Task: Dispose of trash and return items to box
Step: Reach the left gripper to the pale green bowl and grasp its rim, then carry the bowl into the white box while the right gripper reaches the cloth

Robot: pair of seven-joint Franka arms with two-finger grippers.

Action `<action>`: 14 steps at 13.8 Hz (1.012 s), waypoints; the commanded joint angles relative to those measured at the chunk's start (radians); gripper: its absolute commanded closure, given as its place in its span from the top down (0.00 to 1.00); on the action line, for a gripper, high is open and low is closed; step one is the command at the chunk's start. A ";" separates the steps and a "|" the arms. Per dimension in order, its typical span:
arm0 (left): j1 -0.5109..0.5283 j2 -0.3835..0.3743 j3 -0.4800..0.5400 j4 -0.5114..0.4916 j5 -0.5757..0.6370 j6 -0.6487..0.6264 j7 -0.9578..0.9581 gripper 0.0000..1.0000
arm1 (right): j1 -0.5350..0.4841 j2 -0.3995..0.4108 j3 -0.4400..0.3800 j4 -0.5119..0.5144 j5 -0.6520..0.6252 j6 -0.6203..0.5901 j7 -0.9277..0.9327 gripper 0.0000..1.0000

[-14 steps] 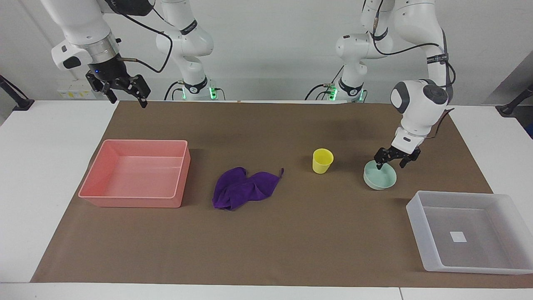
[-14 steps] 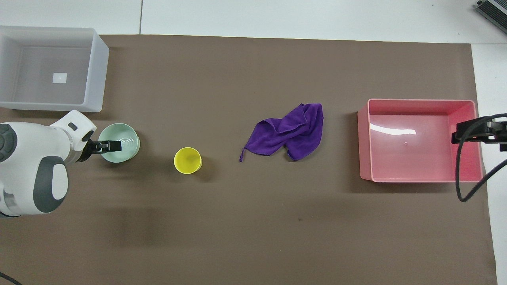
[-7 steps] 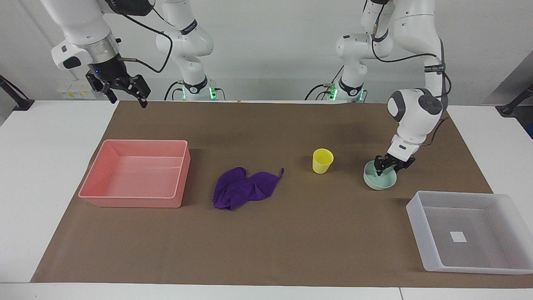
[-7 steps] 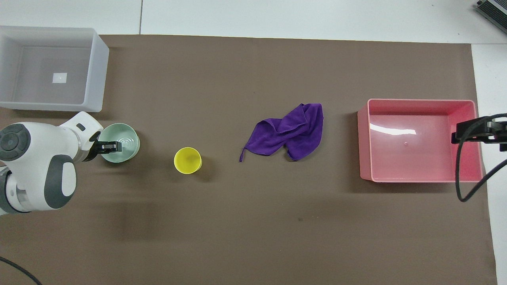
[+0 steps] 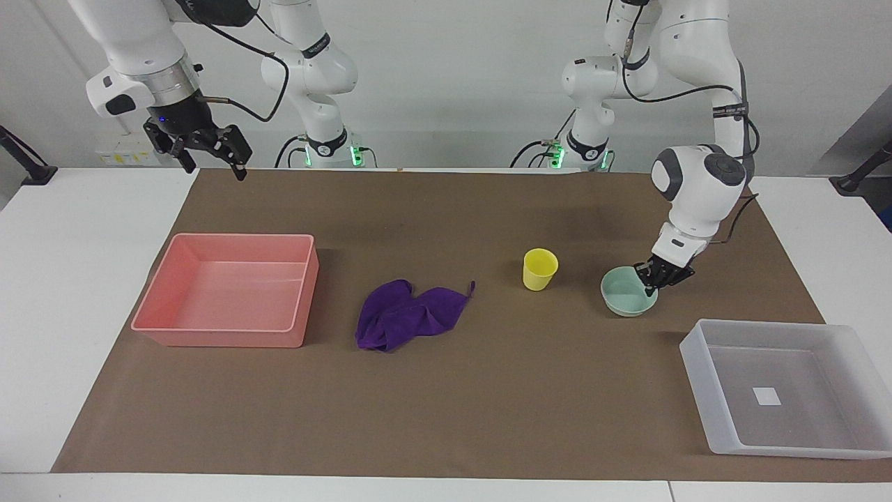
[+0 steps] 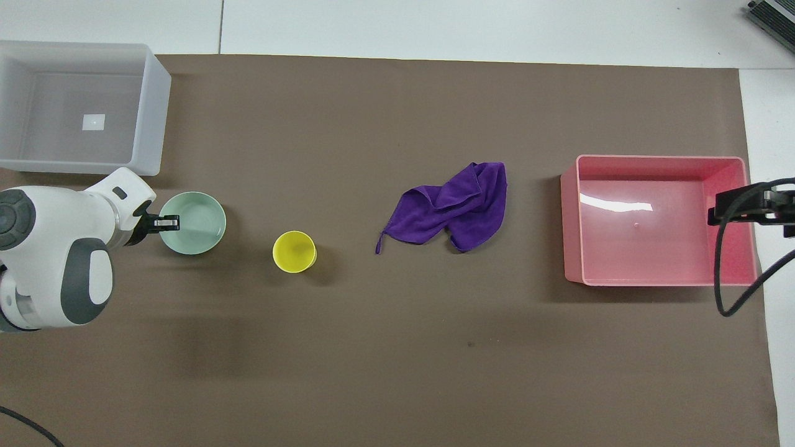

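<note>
Being pinched at its rim by the left gripper [image 5: 651, 280], the mint bowl [image 5: 627, 293] is being held on the brown mat [image 5: 446, 418], beside the yellow cup [image 5: 540, 269] toward the left arm's end of the table. The grip is being made on the edge of the bowl nearest the left arm's end of the table, with the fingertips pressed together across the thin wall.

The relation being relied on for the coming move is judged to be this: the translucent box [image 5: 697, 348] is lying farther from the robots than the bowl and a little more toward the left arm's end, near but not touching it, so a lift and a short carry outward over the box's near wall is being called for. The left arm is clearly the nearer one.

The purple rag [image 5: 408, 317] is being left between the cup and the pink tray [image 5: 209, 335]. The right gripper [image 5: 209, 152] is being kept waiting, fingers spread, up over the table's edge near the pink tray's end.
</note>
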 commanded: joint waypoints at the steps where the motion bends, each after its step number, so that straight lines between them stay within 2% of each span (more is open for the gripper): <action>1: 0.015 -0.028 -0.002 0.081 0.020 -0.111 0.014 0.00 | -0.014 -0.026 -0.001 -0.020 0.017 -0.034 -0.020 1.00; 3: 0.017 -0.022 -0.001 0.193 0.022 -0.217 0.017 0.00 | -0.012 -0.041 0.001 -0.031 0.017 -0.061 -0.026 1.00; 5: 0.032 0.019 0.006 0.326 0.012 -0.298 0.083 0.00 | -0.003 -0.067 0.001 -0.107 0.018 0.048 -0.050 1.00; 8: 0.072 0.097 0.004 0.506 0.000 -0.372 0.089 0.00 | 0.009 -0.057 0.022 -0.184 0.017 0.188 -0.049 1.00; 10: 0.101 0.147 0.002 0.602 -0.017 -0.397 0.089 0.00 | 0.053 -0.006 0.025 -0.190 0.017 0.270 -0.035 1.00; 14: 0.156 0.312 -0.004 0.863 -0.015 -0.493 0.099 0.00 | 0.174 0.136 0.028 -0.190 0.018 0.493 0.121 1.00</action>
